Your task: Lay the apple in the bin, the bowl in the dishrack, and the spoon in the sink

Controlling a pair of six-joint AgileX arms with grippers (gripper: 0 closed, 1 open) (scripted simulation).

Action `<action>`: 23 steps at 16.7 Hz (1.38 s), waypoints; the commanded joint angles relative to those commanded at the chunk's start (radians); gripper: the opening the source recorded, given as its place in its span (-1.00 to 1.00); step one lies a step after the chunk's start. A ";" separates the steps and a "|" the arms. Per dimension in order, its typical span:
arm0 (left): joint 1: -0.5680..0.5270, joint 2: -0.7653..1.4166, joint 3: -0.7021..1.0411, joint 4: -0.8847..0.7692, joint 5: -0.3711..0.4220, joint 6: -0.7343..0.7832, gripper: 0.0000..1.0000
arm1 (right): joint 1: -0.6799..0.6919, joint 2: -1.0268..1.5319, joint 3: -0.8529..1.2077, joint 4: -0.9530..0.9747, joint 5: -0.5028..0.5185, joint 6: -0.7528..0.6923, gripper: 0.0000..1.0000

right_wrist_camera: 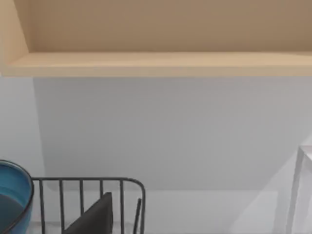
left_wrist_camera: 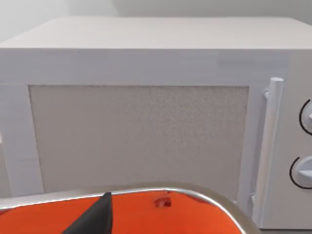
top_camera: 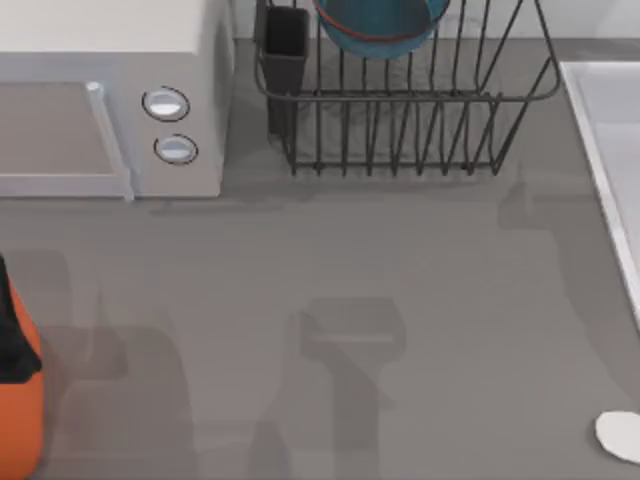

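The spoon [top_camera: 620, 436] lies at four o'clock on the table [top_camera: 400, 260]. It looks small, light, hard and slippery, so pinch its thin part. Neither the left gripper [left_wrist_camera: 96, 218] nor the right gripper [right_wrist_camera: 96, 217] is gripping.

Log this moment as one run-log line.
bowl: in dishrack | apple: in bin | spoon: on table, outside sink
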 joint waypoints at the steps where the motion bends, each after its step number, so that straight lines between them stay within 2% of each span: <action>1: 0.000 0.000 0.000 0.000 0.000 0.000 1.00 | -0.024 -0.123 -0.064 -0.028 -0.025 -0.002 1.00; 6: 0.000 0.000 0.000 0.000 0.000 0.000 1.00 | -0.158 -0.633 -0.392 -0.176 -0.166 -0.006 1.00; 10: 0.000 0.000 0.000 0.000 0.000 0.000 1.00 | -0.264 -0.866 -0.581 -0.288 -0.277 -0.005 1.00; 13: 0.000 0.000 0.000 0.000 0.000 0.000 1.00 | -0.305 -0.932 -0.634 -0.332 -0.321 -0.005 1.00; 19: 0.000 0.000 0.000 0.000 0.000 0.000 1.00 | -0.303 -0.929 -0.633 -0.331 -0.320 -0.005 1.00; 23: 0.000 0.000 0.000 0.000 0.000 0.000 1.00 | -0.315 -0.847 -0.576 -0.403 -0.320 -0.101 1.00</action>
